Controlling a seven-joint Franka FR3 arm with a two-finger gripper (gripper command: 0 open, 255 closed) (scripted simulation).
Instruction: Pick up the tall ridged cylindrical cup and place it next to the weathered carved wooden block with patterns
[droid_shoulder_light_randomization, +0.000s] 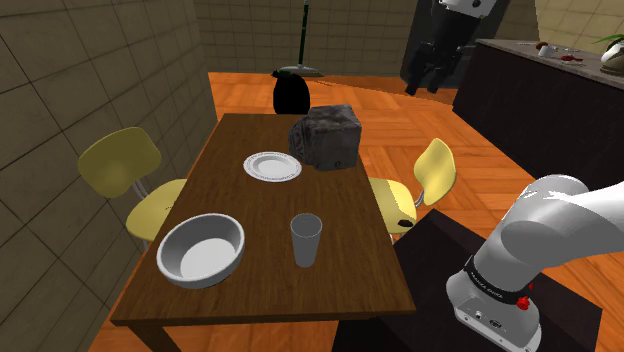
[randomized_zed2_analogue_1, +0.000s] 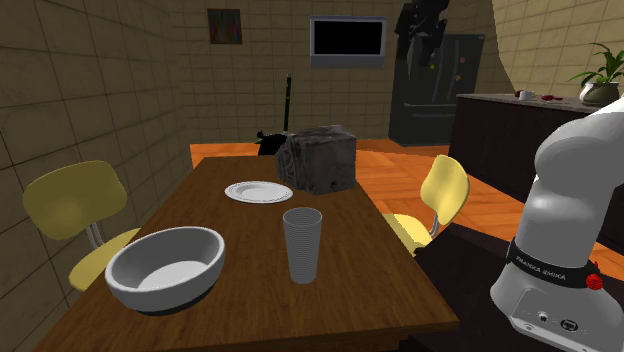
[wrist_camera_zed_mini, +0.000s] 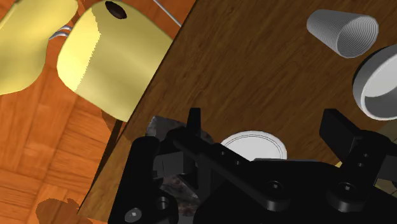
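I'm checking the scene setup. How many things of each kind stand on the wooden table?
ridged cup: 1
bowl: 1
plate: 1
carved block: 1
Total: 4

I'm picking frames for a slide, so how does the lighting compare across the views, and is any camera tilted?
Shoulder view: bright orange floor, dimmer walls, ridged cup evenly lit on the table. Second exterior view: dimmest overall, the carved block nearly dark. Wrist view: brightest, yellow chair strongly lit, rolled, the table edge running diagonally past the open gripper.
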